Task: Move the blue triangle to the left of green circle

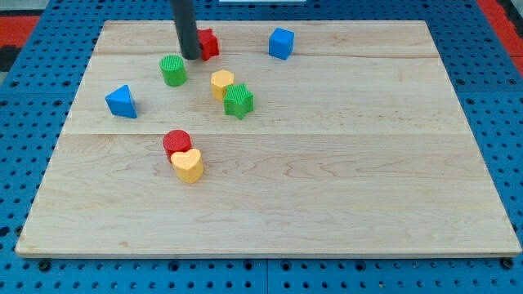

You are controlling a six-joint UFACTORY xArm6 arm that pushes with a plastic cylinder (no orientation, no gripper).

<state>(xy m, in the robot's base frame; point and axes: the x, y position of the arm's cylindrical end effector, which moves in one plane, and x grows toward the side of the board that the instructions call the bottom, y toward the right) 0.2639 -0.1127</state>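
The blue triangle (121, 101) lies near the board's left edge. The green circle (172, 70) stands up and to the right of it, with a gap between them. My rod comes down from the view's top and my tip (190, 57) rests on the board just right of and above the green circle, close to it. The tip is also right beside a red block (208, 43), which the rod partly hides.
A blue cube (280, 42) sits at the top middle. A yellow block (221, 83) touches a green star-like block (239, 100). A red cylinder (176, 143) touches a yellow heart (188, 165). The wooden board (343, 163) lies on a blue pegboard.
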